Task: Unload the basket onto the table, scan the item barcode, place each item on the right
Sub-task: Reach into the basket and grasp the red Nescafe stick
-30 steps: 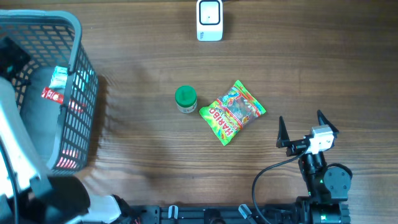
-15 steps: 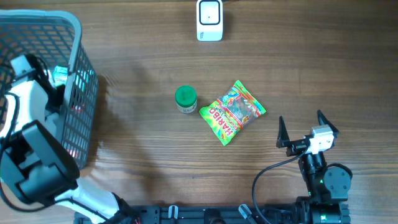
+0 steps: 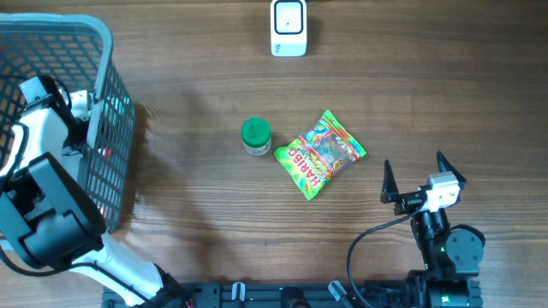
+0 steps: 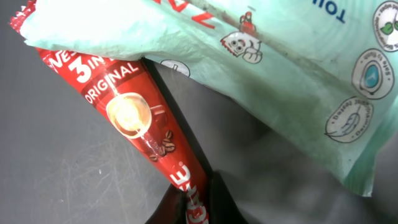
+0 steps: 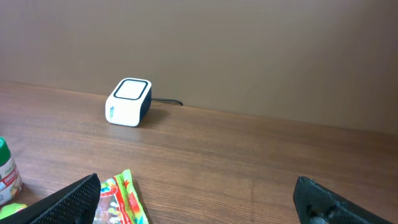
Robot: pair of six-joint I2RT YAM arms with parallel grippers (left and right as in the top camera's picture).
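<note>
In the left wrist view my left gripper (image 4: 198, 204) is shut on the lower end of a red "3 in 1 Original" coffee sachet (image 4: 140, 127). The sachet lies on the grey basket floor, partly under a mint-green pack (image 4: 292, 74). From overhead, the left arm (image 3: 47, 128) reaches down inside the basket (image 3: 104, 38) and hides both packets. The white barcode scanner (image 3: 288, 27) (image 5: 129, 102) stands at the table's far edge. My right gripper (image 3: 424, 175) (image 5: 199, 194) rests open at the front right with nothing between its fingers.
A green-lidded jar (image 3: 256, 136) (image 5: 7, 174) and a colourful Haribo bag (image 3: 320, 154) (image 5: 121, 202) lie mid-table, left of the right gripper. The tall grey mesh basket takes up the left side. The scanner's cable runs off the far edge.
The left arm has swung from the basket's far left over the sachet and pack, covering them from overhead. The right arm has not moved.
</note>
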